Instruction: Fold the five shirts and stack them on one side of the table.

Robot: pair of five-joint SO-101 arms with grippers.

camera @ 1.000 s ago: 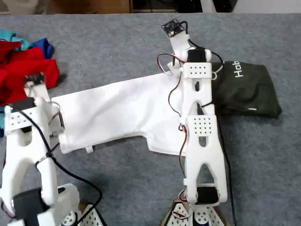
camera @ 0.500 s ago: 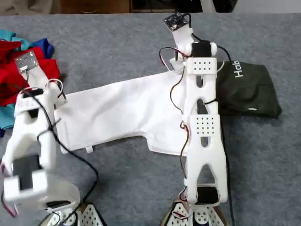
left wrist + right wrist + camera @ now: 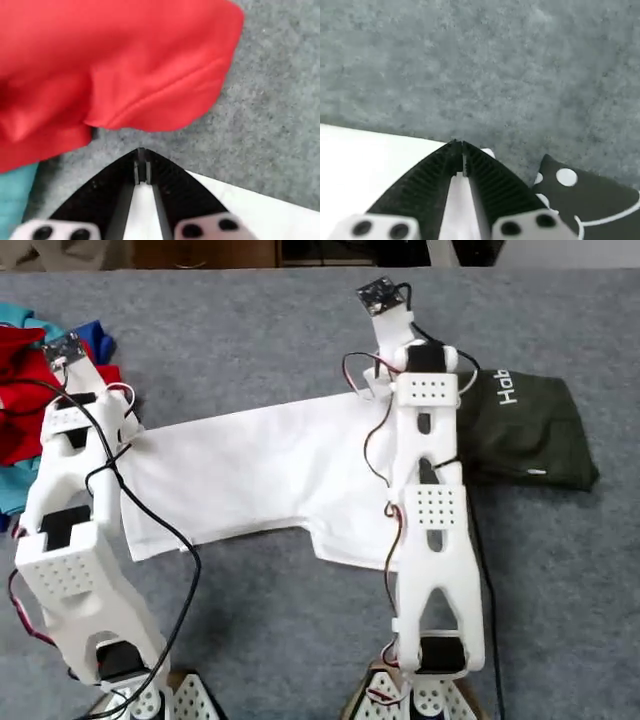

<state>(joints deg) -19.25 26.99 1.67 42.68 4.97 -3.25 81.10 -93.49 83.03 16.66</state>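
White shirt [image 3: 260, 475] lies long, 9 to 3 o'clock.
We pinch it: L gripper [image 3: 140, 166] at 9, R gripper [image 3: 458, 151] at 3.

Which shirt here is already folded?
The dark shirt on the right, a compact folded block; the white shirt lies spread out, and the red shirt, blue shirt and teal shirt lie heaped.

Grey felt table [image 3: 250, 330]; wooden furniture [image 3: 200, 252] along far edge.

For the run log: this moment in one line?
left claw: shut on flat white fabric shirt | right claw: shut on it
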